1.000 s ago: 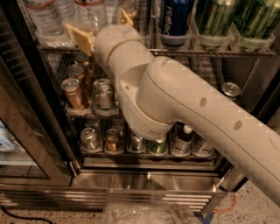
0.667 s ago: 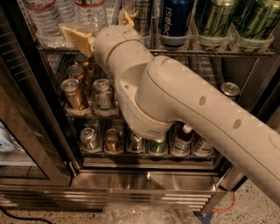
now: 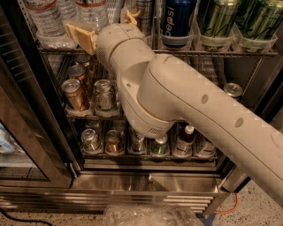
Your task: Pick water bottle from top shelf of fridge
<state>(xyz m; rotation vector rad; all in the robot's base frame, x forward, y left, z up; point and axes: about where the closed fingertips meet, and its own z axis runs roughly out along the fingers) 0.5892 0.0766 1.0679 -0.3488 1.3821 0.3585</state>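
Note:
Clear ribbed water bottles with red-edged label bands stand at the left of the top shelf, a wire rack with clear lane cups, inside the open fridge. Another water bottle stands further left. My gripper is at the top shelf's front edge. It is open, with one tan finger left of the nearer bottle and the other finger to its right. My bulky cream arm hides the bottle's lower part and much of the middle shelf.
A Pepsi can and green cans stand to the right on the top shelf. Soda cans line the middle rack. Cans and a small dark bottle line the bottom rack. The glass door stands open at left.

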